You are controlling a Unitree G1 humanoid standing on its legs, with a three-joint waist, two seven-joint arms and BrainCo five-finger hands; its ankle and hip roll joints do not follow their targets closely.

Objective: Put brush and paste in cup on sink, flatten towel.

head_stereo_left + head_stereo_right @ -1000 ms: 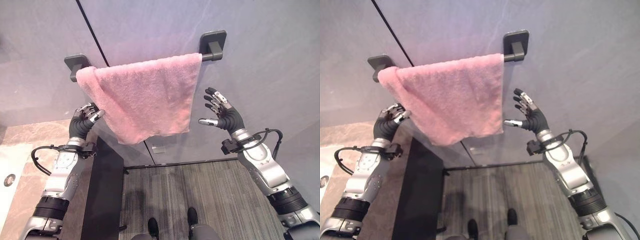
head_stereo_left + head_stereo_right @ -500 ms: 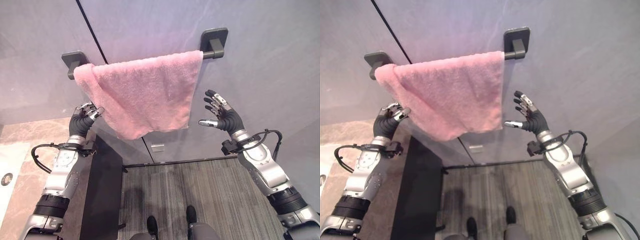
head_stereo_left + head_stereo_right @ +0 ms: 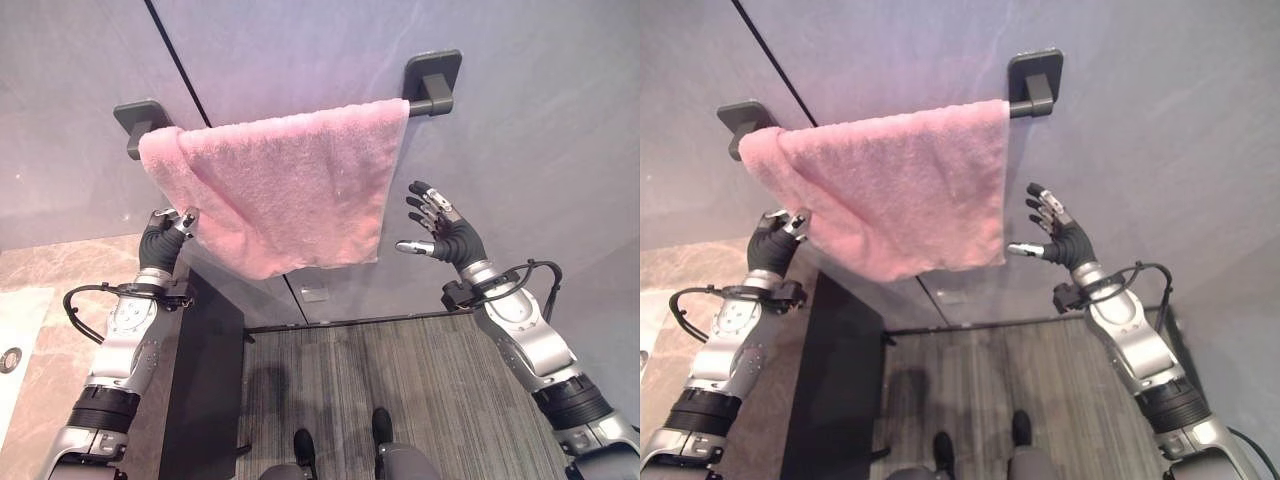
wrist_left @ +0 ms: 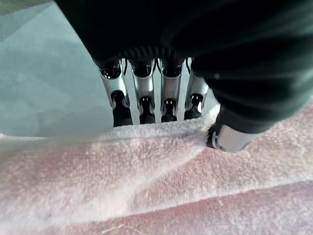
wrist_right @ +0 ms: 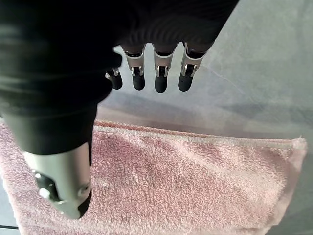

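On rail (image 3: pixel 420 103), towel (image 3: pixel 290 190), left robot hand (image 3: pixel 160 240) pinching edge

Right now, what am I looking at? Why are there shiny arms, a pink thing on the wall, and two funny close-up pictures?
Those shiny arms belong to a robot that stands on two legs. Two pictures come from cameras in its head, looking at the wall in front of it. The pink thing is a towel hanging over a dark towel bar on the grey wall. The two close-up pictures come from small cameras on the robot's wrists, looking along its fingers. The left hand pinches the towel's edge between thumb and fingers, which the left wrist picture shows from close up. The right hand is open beside the towel and holds nothing. The towel hangs crooked, lower on one side.
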